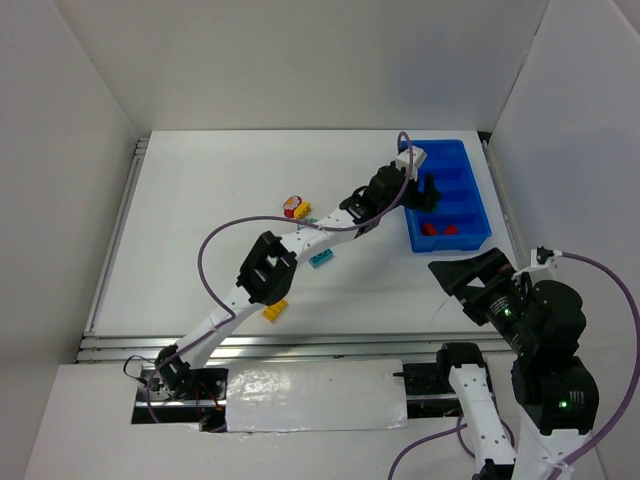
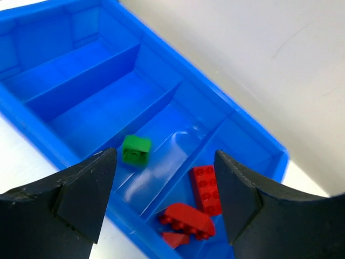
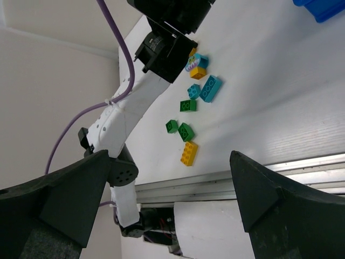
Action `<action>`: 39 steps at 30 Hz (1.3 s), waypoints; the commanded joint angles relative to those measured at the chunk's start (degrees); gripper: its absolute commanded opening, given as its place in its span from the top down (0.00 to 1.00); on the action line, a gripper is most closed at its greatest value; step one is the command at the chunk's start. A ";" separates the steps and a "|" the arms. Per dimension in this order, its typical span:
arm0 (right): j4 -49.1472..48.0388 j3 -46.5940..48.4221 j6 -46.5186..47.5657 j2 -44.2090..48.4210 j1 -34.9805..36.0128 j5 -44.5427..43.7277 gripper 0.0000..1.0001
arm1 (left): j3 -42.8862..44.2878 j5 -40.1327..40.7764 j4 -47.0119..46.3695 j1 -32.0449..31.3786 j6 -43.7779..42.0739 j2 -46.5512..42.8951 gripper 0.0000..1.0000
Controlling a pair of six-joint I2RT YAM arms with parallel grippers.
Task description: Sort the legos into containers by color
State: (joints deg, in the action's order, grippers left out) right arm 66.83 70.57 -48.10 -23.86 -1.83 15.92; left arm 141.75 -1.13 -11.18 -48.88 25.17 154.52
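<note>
Red studded Lego bricks (image 2: 205, 189) lie in the end compartment of the bright-blue divided plastic bin (image 2: 172, 67), one green brick (image 2: 136, 150) beside them, under the open left gripper (image 2: 164, 162). Several green, teal and yellow bricks (image 3: 188, 106) are left on the white bench (image 3: 280, 70); the right gripper (image 3: 170, 162) gapes open.

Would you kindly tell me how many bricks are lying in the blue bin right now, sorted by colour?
Green brick: 1
Red bricks: 3, the last one only partly in view
Total in the blue bin: 4
</note>
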 commanded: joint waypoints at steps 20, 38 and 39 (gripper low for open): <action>-19.55 -8.04 2.13 -37.80 30.71 -19.40 0.00 | -50.86 31.19 50.28 24.09 9.98 -64.41 0.01; -19.72 19.87 -17.91 -87.75 43.22 -38.86 0.03 | -77.59 24.34 64.62 33.15 9.64 -97.90 0.01; -19.63 20.74 -17.91 -88.46 43.13 -39.30 0.03 | -77.94 24.15 64.62 33.15 9.55 -98.26 0.01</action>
State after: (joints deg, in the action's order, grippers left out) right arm 47.31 87.18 -62.72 -111.37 40.86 -19.31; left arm 65.21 25.54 52.03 -16.14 36.05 57.32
